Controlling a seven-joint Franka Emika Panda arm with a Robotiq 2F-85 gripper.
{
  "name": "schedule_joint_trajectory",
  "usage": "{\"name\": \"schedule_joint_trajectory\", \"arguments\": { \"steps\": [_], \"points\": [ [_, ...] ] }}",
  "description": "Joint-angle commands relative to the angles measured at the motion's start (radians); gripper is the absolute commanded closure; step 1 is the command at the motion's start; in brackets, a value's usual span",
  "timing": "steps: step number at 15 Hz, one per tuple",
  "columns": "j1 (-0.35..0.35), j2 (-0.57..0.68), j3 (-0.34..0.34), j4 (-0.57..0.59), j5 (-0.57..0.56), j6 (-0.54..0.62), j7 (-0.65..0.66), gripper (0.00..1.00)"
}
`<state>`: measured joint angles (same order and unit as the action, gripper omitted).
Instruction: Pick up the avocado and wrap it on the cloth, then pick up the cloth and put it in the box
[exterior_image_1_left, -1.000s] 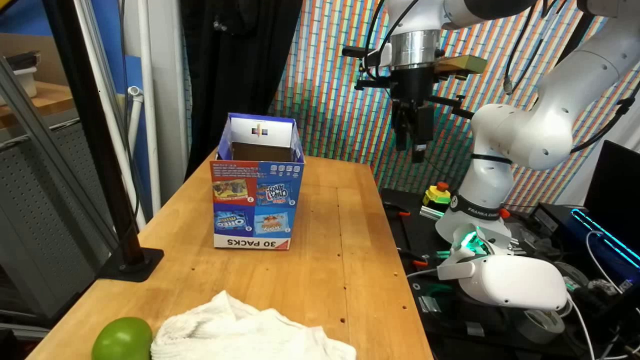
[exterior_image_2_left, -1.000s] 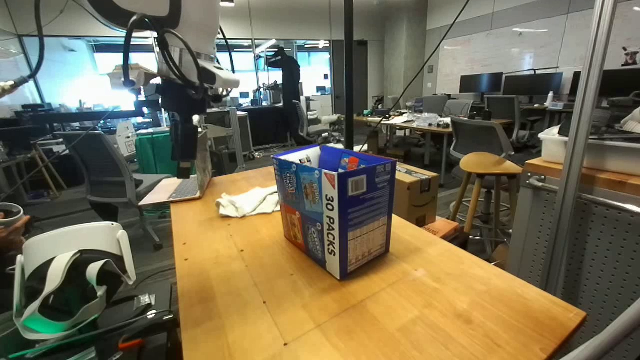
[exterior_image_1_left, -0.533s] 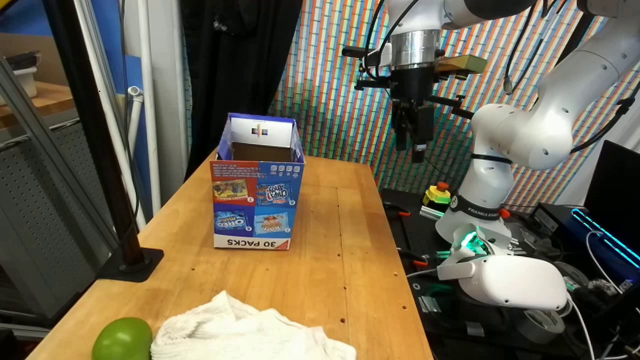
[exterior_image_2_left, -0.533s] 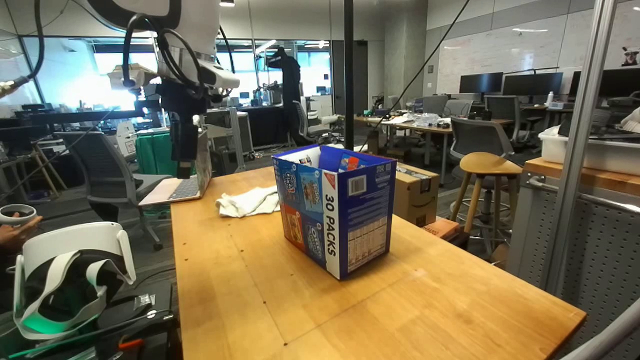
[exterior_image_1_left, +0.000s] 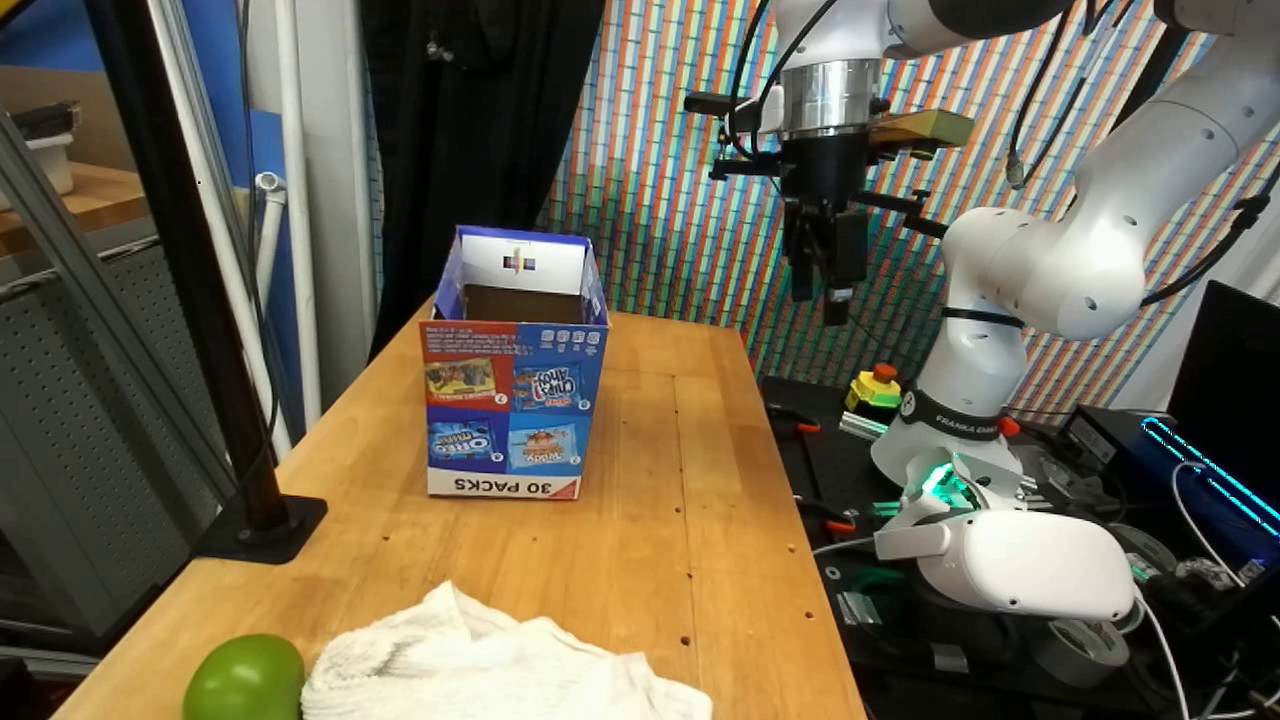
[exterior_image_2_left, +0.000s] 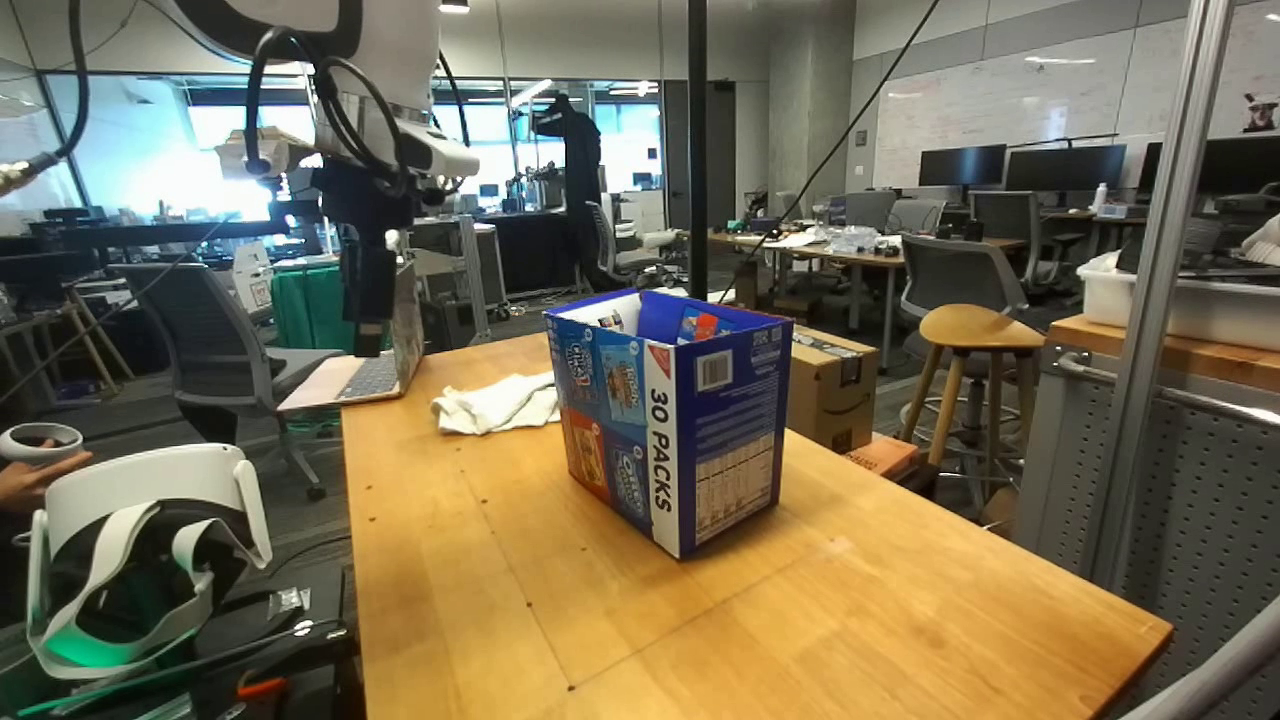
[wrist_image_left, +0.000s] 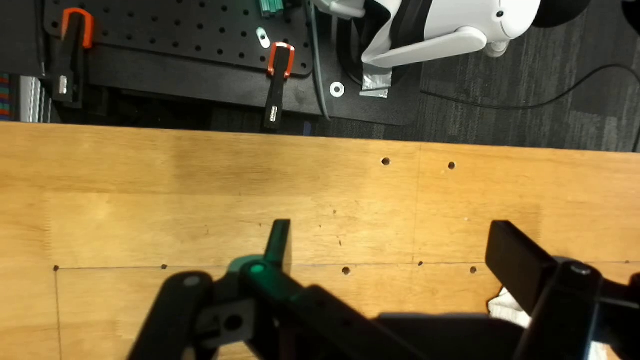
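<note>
The green avocado (exterior_image_1_left: 245, 680) rests on the table at the lower left of an exterior view, close beside the cloth (exterior_image_1_left: 500, 665). White and rumpled, the cloth (exterior_image_2_left: 498, 403) lies behind the box (exterior_image_2_left: 640, 440), where no avocado shows. Upright and open at the top, the box (exterior_image_1_left: 510, 410) is blue with printed snack pictures. My gripper (exterior_image_1_left: 822, 300) hangs high, beyond the table's edge in that picture, away from all of these. In the wrist view the gripper (wrist_image_left: 390, 225) is open with bare wood below its gap; a cloth corner (wrist_image_left: 507, 306) peeks past one finger.
A black post base (exterior_image_1_left: 262, 528) stands on the table's edge. A laptop (exterior_image_2_left: 375, 375) sits at the table's far end. Beside the table are a white headset (exterior_image_1_left: 1030, 562) and clamps (wrist_image_left: 280, 75). A hand with a cup (exterior_image_2_left: 40, 443) shows at the picture's edge.
The hand with the cup has come further into an exterior view, moving right. The arm, gripper, avocado, cloth and box have stayed where they were.
</note>
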<state>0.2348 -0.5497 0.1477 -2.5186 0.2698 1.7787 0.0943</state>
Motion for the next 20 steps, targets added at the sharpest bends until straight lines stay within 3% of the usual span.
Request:
{"name": "schedule_joint_trajectory", "arguments": {
  "steps": [1, 9, 20],
  "points": [
    [-0.015, -0.001, 0.012, 0.003, 0.005, -0.005, -0.006, 0.0],
    [-0.03, 0.051, 0.015, 0.06, -0.062, -0.003, -0.026, 0.0],
    [-0.119, 0.25, -0.069, 0.325, -0.266, 0.02, -0.215, 0.0]
  ]
}}
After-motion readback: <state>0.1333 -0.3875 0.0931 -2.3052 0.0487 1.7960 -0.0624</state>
